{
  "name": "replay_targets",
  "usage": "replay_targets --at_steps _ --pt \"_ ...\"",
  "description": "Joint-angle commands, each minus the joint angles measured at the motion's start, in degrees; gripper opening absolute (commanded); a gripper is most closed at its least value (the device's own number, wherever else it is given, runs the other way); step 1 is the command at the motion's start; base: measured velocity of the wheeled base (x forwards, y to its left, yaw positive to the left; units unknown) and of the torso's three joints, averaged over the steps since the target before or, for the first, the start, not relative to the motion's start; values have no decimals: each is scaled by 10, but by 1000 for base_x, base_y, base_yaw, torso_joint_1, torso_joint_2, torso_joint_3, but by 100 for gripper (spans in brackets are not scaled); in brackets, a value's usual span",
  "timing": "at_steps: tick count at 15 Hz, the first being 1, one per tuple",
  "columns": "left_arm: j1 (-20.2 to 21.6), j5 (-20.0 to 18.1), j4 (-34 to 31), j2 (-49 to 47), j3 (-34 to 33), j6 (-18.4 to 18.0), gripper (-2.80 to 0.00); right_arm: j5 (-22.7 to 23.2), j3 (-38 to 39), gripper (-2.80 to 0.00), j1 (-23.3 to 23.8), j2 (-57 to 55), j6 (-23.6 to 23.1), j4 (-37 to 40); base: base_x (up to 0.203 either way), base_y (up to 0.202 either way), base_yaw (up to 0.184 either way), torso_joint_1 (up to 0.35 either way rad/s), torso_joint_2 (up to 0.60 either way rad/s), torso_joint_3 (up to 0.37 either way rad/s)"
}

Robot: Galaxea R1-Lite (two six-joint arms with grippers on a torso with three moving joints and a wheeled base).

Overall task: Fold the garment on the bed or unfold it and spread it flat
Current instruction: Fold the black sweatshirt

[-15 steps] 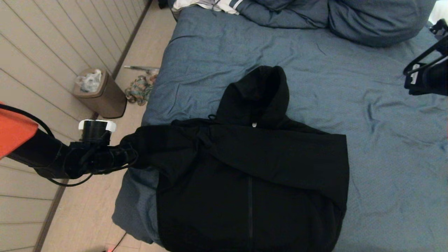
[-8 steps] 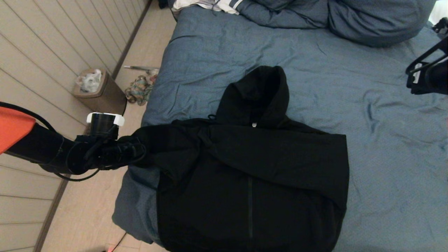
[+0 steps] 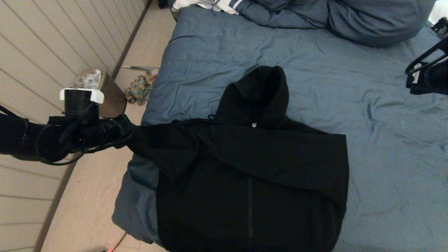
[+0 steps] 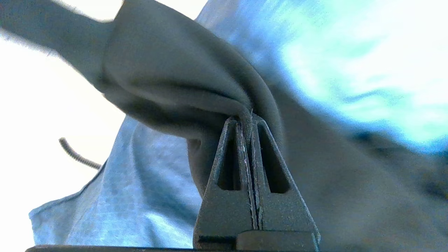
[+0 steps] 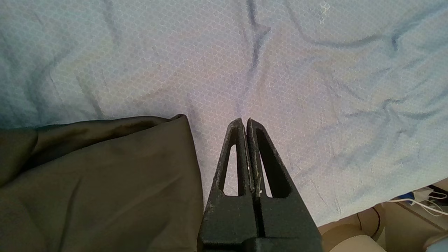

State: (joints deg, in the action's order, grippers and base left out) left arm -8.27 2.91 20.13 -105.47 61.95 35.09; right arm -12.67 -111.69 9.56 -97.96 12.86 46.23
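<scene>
Beyond the bed's (image 3: 315,70) left edge, the left tool (image 4: 246,120) is clamped on the garment's (image 3: 252,175) sleeve above the cuff; thick, limp fabric will sag, so a sleeve grip suits. Right tool (image 5: 246,122): closed, empty.

The bed (image 3: 315,70), covered in wrinkled slate-blue bedding, is carrying the black garment (image 3: 252,175) lying near its front-left corner (hood pointing toward the matching pillows (image 3: 367,17)), while a white striped cloth (image 3: 210,5) is lying at the far-left corner.
</scene>
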Motion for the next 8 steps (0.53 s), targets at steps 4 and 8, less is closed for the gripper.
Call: replay_targets --at_steps 4,8 --pt "-52 28 -22 88 1 3 -280 1 0 -280 0 4 -1 2 0 0 0 0 0 0" --pt "-168 86 -24 119 -4 -1 -280 4 -1 -280 0 11 0 -1 0 0 0 0 0 0"
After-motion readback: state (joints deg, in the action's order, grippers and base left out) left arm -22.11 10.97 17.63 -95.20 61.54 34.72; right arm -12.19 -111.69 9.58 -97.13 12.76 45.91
